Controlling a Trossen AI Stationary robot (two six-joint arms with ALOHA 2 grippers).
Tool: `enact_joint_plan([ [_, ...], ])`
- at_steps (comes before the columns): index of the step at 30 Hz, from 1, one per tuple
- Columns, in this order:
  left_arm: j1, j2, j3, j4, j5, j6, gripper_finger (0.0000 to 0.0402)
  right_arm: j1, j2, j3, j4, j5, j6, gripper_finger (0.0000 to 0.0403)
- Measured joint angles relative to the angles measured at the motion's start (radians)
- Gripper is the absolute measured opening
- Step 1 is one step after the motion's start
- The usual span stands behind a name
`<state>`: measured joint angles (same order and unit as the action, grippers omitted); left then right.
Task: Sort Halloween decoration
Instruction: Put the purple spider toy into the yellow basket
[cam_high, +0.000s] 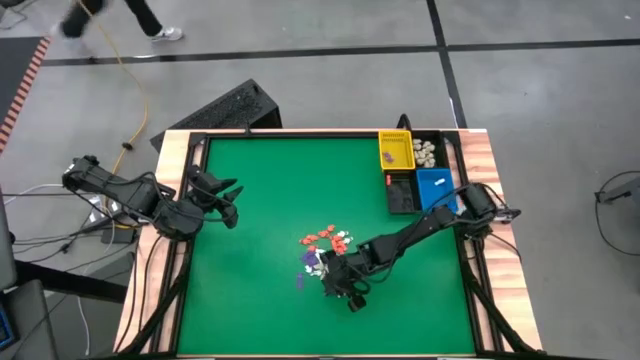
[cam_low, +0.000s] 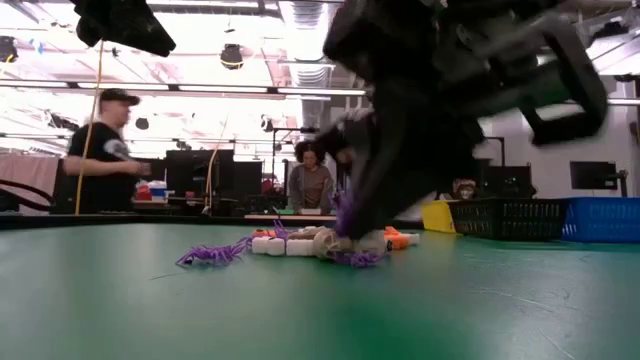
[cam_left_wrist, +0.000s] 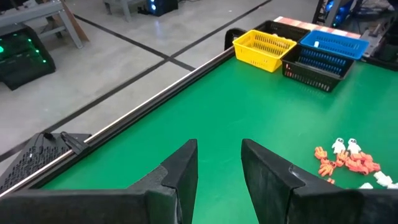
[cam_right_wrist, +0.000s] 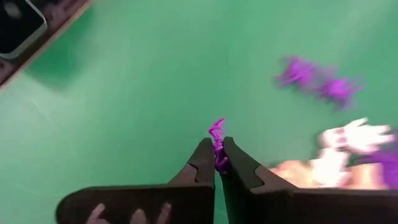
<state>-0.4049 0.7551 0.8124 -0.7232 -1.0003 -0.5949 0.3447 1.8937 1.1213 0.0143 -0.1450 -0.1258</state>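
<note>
The Halloween decoration is a small heap of orange-red (cam_high: 322, 238), cream-white and purple (cam_high: 310, 260) trinkets in the middle of the green table. In the low view the heap (cam_low: 300, 244) lies on the mat, with a purple spider (cam_low: 212, 255) at its side. My right gripper (cam_right_wrist: 217, 163) is at the heap's near side, shut on a purple trinket. My left gripper (cam_left_wrist: 219, 163) hovers open over the table's left part, touching nothing, far from the heap. My right gripper pinches a purple trinket (cam_right_wrist: 217, 144) between its two fingertips; a thin purple part sticks out past the tips. In the low view the gripper comes down onto the heap from above; whether the trinket is clear of the mat I cannot tell.
A yellow bin (cam_high: 396, 151), a blue bin (cam_high: 434, 185) and a black bin (cam_high: 401, 194) stand at the table's far right corner; cream-white pieces (cam_high: 425, 152) lie in another black bin there. People stand in the room beyond the table (cam_low: 103, 150). Open green mat lies left and near.
</note>
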Motion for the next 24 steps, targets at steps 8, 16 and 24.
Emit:
enact_joint_plan([
  [8,0.000,0.000,0.000,-0.001,0.000,0.004,0.0115,-0.123,-0.177,0.003,-0.194,0.041,-0.051,0.0022],
  [16,0.000,0.000,0.000,-0.004,0.000,0.011,0.0115,-0.374,-0.387,0.002,-0.497,0.181,-0.099,0.0021],
  [24,0.000,0.000,0.000,-0.006,-0.001,0.013,0.0115,-0.700,-0.622,-0.053,-0.631,0.275,-0.062,0.0021],
])
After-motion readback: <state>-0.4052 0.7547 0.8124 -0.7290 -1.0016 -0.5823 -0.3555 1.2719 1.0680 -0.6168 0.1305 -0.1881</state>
